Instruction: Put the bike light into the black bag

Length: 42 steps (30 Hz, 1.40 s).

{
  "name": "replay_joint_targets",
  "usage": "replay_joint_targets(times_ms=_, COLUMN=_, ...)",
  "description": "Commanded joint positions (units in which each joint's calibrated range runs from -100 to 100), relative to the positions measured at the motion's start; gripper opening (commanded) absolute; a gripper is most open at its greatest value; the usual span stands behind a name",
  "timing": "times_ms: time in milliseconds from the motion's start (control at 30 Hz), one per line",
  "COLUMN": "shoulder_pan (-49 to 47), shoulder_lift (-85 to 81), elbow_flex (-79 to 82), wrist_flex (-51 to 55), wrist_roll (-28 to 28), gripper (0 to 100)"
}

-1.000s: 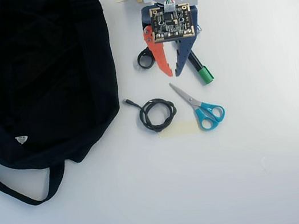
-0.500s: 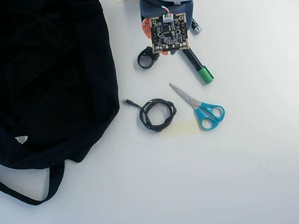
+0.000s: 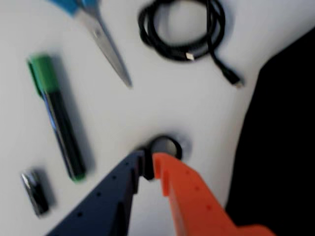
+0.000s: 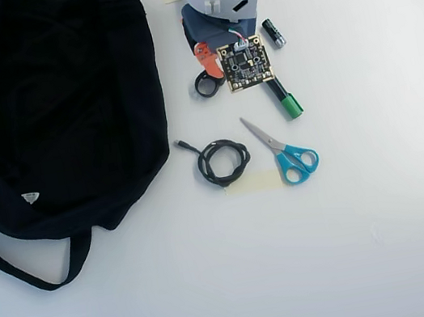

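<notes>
The bike light (image 3: 165,146) is a small black ring lying on the white table just right of the black bag (image 4: 48,113) in the overhead view. My gripper (image 3: 148,166) points down at it, and the blue and orange fingers stand close together with the light's blocky head pinched between the tips. From overhead, the ring of the bike light (image 4: 205,86) pokes out to the left of my gripper (image 4: 212,76), whose wrist board covers the rest. In the wrist view the black bag (image 3: 280,137) fills the right edge.
A green-capped marker (image 4: 284,100) and a small battery (image 4: 274,33) lie right of the gripper. Blue-handled scissors (image 4: 284,150) and a coiled black cable (image 4: 223,162) lie nearer the front. Beige tape pieces (image 4: 253,182) are stuck on the table.
The gripper, open and pointing forward a second ago, has tipped down, shifted left toward the ring and drawn its fingers together on the light's head. The battery is now uncovered.
</notes>
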Motion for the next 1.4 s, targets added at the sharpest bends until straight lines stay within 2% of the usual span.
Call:
replay_joint_targets(times_ms=0, shoulder_pan=2.37, shoulder_lift=-0.45, elbow_flex=1.75, wrist_flex=0.86, wrist_roll=4.35, gripper=2)
replay_joint_targets(times_ms=300, shoulder_pan=7.83, shoulder_lift=-0.29, elbow_flex=4.90, wrist_flex=0.77, wrist_roll=13.63, gripper=2)
replay_joint_targets(times_ms=400, shoulder_pan=9.63, shoulder_lift=-0.21, elbow_flex=9.57, wrist_flex=-0.35, wrist_roll=14.63, gripper=2)
replay_joint_targets(times_ms=733, shoulder_pan=9.48, shoulder_lift=-0.21, elbow_flex=22.15, wrist_flex=-15.60, wrist_roll=18.14, gripper=3)
replay_joint_targets(times_ms=967, shoulder_pan=7.91, shoulder_lift=-0.21, elbow_flex=26.55, wrist_flex=-19.82, wrist_roll=17.72, gripper=16)
replay_joint_targets(times_ms=1267, shoulder_pan=5.07, shoulder_lift=-0.21, elbow_flex=28.08, wrist_flex=-19.90, wrist_roll=16.15, gripper=19)
replay_joint_targets(times_ms=1367, shoulder_pan=3.65, shoulder_lift=-0.21, elbow_flex=28.26, wrist_flex=-19.90, wrist_roll=14.36, gripper=24)
